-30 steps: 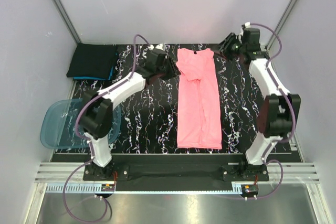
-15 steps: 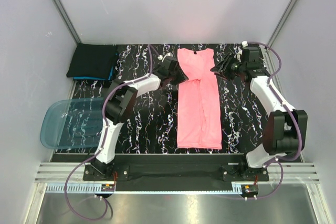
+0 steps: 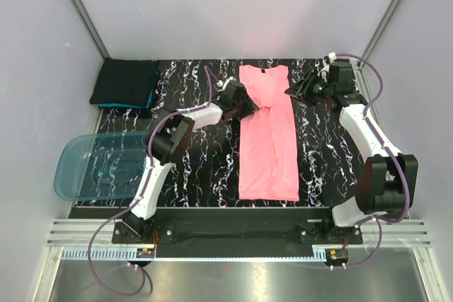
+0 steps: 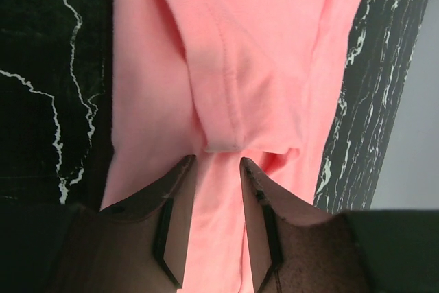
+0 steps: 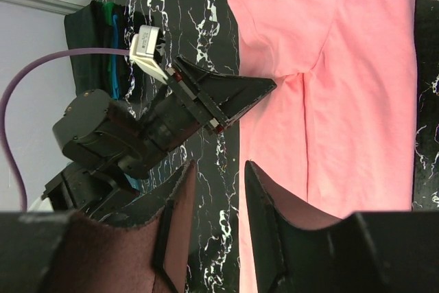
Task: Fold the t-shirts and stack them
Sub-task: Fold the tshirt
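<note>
A salmon-pink t-shirt (image 3: 267, 139) lies flat on the black marbled table (image 3: 205, 160), folded lengthwise into a long strip with its neck label at the far end. My left gripper (image 3: 248, 109) sits at the shirt's left edge by the folded-in sleeve. In the left wrist view it (image 4: 216, 162) is open, with pink cloth (image 4: 240, 46) lying flat under the gap. My right gripper (image 3: 291, 92) hovers off the shirt's upper right edge. It (image 5: 219, 164) is open with the pink cloth's edge and bare table in view between its fingers. A folded black and teal t-shirt stack (image 3: 126, 83) rests at the back left.
A translucent blue plastic tub (image 3: 99, 167) lies at the left front, partly over the table's edge. Grey walls close in the table at the back and on both sides. The right wrist view shows the left gripper (image 5: 264, 89) touching the shirt's edge.
The left arm has stretched out, carrying its gripper rightward onto the shirt's left edge. The right gripper has come forward from the back right corner toward the shirt's right edge.
</note>
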